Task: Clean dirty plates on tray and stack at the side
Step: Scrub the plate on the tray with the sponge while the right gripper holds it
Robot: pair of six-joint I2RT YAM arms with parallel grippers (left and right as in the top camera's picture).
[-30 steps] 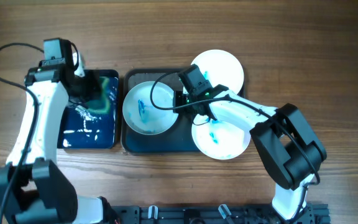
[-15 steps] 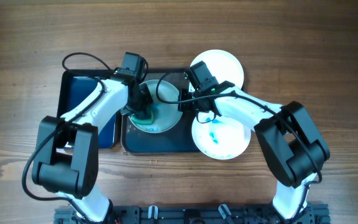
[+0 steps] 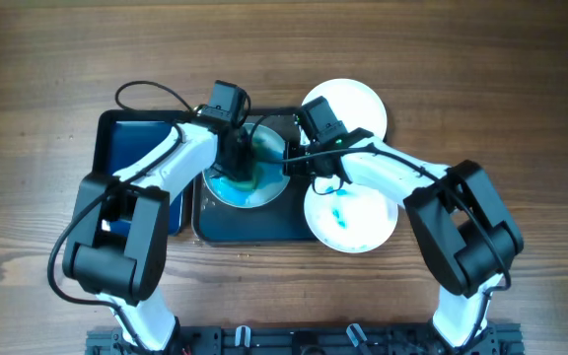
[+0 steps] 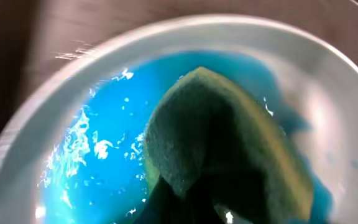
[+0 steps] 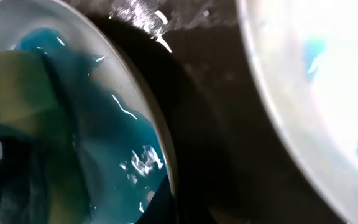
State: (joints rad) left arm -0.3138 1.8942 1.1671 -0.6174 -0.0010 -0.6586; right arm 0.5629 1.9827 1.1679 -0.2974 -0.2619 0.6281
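- Near plate (image 3: pixel 358 222): round and white with blue smears left of its middle. It lies at the front right, overlapping the right rim of the large tray (image 3: pixel 254 225), with the right arm crossing above its far edge.
- Large tray: a dark grey-blue rectangle at mid-table. In the right wrist view its wet surface glints beside the centre plate's rim.
- Centre plate (image 3: pixel 262 189): it sits inside the large tray, in its left half, and its well is flooded with bright blue liquid.
- Sponge (image 4: pixel 229 137): green scouring face with a yellow edge. It is pressed onto the well of the centre plate, with blue liquid pooled around it.
- Left gripper (image 3: pixel 237 163): it points down over the centre plate with its fingers pinched on the sponge. The sponge juts forward from under the wrist camera, hiding the fingertips.
- Right gripper (image 3: pixel 294 163): it is at the right rim of the centre plate, between that plate and the other two. A dark tip lies against the rim in its wrist view. The fingers are closed, not spread.
- Small blue tray (image 3: pixel 131 148): glossy with a black rim, just left of the large tray and partly covered by the left arm.
- Far plate (image 3: pixel 353 104): white, with no smear visible from overhead. It overlaps the far right corner of the large tray and rests partly over the wooden table (image 3: pixel 47 59).
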